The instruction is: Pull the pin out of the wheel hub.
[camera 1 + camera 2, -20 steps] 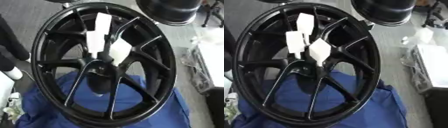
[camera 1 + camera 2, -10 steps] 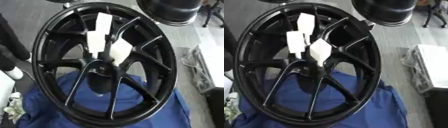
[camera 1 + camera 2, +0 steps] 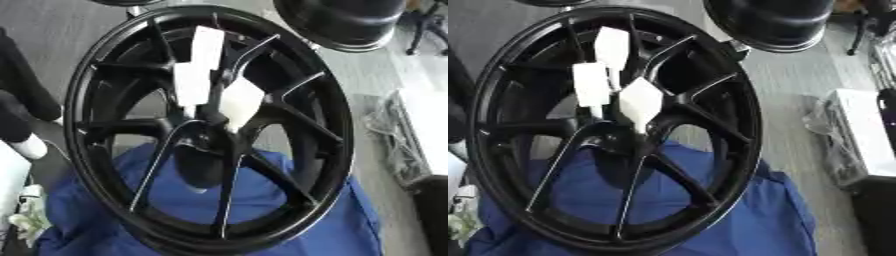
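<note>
The black wheel [image 3: 79, 115] stands tilted on a blue cloth [image 3: 737, 215], with its open face toward the camera, and the wheel hub [image 3: 208, 134] is a little above the middle of the view. Three white pieces sit close together at the hub: a long upper one [image 3: 207, 47], one below it to the left [image 3: 191, 85], and a broader one [image 3: 241, 102] that points down into the hub centre. I judge that one of these is the pin, or is fixed to it, but I cannot tell which one, and I cannot see how deep it sits. Only part of a robot hand shows, at the right edge of the right eye view, so I cannot say if the hands are released or clenched. A dark shape with a pale end [image 3: 19, 135] lies at the left edge, and I cannot identify it. The first risk is that a hand takes the wrong white piece, because they nearly touch each other and look the same. The second risk is that the pull goes sideways and not along the pin, so the pin jams in its hole. The third risk is the wheel itself: it seems to rest only on the soft cloth, so a pull toward the robot may tip or roll it, perhaps toward the second dark wheel [image 3: 341, 22] behind it. The spokes are also close, and fingers may catch on them.
</note>
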